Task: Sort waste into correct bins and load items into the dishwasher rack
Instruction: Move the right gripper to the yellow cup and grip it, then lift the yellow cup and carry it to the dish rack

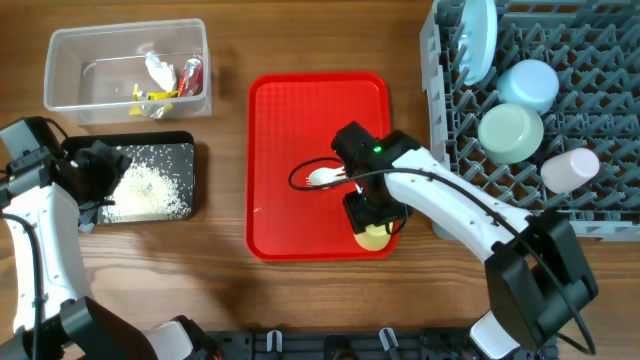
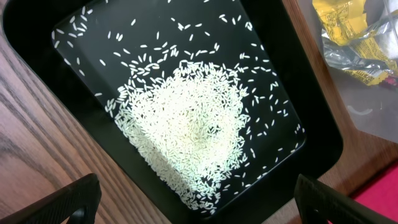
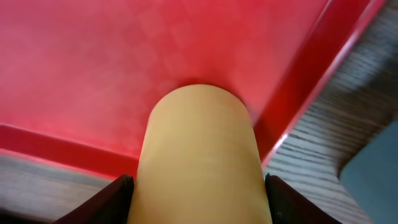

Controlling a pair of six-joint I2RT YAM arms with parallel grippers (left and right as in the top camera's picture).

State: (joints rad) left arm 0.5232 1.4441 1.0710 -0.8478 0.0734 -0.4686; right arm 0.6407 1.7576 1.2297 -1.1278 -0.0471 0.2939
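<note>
My right gripper (image 1: 371, 218) (image 3: 196, 196) is shut on the small yellow cup (image 1: 373, 238) (image 3: 199, 143), which lies at the front right corner of the red tray (image 1: 290, 120) (image 3: 93, 56). A white plastic spoon or fork (image 1: 322, 178) lies on the tray beside the arm. My left gripper (image 1: 98, 190) (image 2: 199, 208) is open and empty above the black tray (image 1: 185, 145) (image 2: 311, 162), which holds a heap of white rice (image 1: 145, 190) (image 2: 193, 124). The clear tub (image 1: 70, 60) holds crumpled tissue (image 1: 157, 68) and yellow and red wrappers (image 1: 188, 75) (image 2: 354, 43).
The grey dishwasher rack (image 1: 445, 120) stands at the right. It holds a pale blue plate (image 1: 478, 35) on edge, two pale bowls (image 1: 528, 82) (image 1: 510, 132) and a white cup (image 1: 570, 168). Bare wooden table lies between the black tray and the red tray.
</note>
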